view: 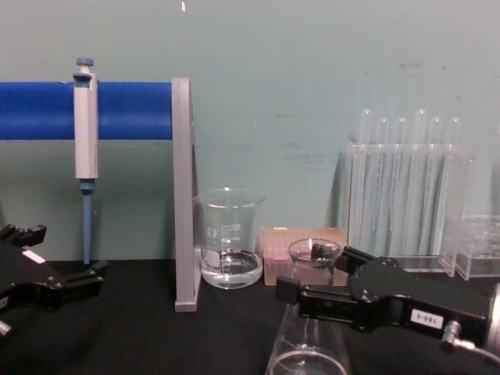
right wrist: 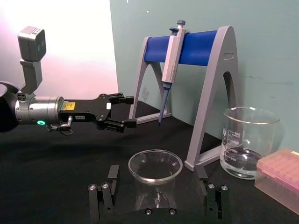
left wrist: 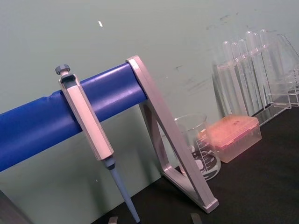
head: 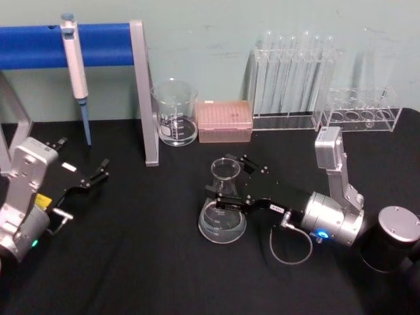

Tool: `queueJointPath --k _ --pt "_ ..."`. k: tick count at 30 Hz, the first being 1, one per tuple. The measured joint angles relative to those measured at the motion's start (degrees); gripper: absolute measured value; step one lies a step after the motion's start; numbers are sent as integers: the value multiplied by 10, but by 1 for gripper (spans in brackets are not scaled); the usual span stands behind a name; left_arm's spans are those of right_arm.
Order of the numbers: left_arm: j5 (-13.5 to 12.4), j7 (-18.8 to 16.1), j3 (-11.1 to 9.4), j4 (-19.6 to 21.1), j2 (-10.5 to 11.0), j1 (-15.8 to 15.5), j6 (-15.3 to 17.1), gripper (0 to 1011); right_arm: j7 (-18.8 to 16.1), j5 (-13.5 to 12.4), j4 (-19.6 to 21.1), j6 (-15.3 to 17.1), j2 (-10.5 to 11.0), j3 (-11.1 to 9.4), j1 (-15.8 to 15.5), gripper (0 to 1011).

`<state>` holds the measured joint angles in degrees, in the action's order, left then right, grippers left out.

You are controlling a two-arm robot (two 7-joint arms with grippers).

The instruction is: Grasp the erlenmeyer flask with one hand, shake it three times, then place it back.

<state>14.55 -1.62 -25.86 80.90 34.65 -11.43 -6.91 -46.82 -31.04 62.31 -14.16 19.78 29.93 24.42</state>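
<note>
Clear glass forms the erlenmeyer flask [head: 223,210]: a wide conical base, a narrow neck with a flared rim, and a shallow pool of clear liquid. It is stood upright on the black bench [head: 131,262], in front of the beaker [head: 176,113]. Its neck is straddled by the right gripper [head: 230,182], jaws apart. The left gripper [head: 98,172] is held open, well apart.

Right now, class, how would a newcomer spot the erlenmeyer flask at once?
Start at the blue-barred pipette stand; the beaker sits beside its post. Nearer the robot stands the erlenmeyer flask, the right pincer straddling its neck. Unlike the straight-walled beaker, it is conical.
</note>
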Motion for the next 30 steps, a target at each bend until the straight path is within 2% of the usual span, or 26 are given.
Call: queueJointPath --k 10,15,25,30 --pt "0 0 0 0 0 0 0 1001 8 -5 26 7 16 -7 -19 1000" --pt "0 0 0 0 0 0 0 1001 18 -12 59 17 36 -16 -43 1000" --pt "0 0 0 0 0 0 0 1001 47 -30 125 40 78 -40 -97 1000" --pt "0 0 0 0 0 0 0 1001 83 -34 153 43 91 -64 -122 1000"
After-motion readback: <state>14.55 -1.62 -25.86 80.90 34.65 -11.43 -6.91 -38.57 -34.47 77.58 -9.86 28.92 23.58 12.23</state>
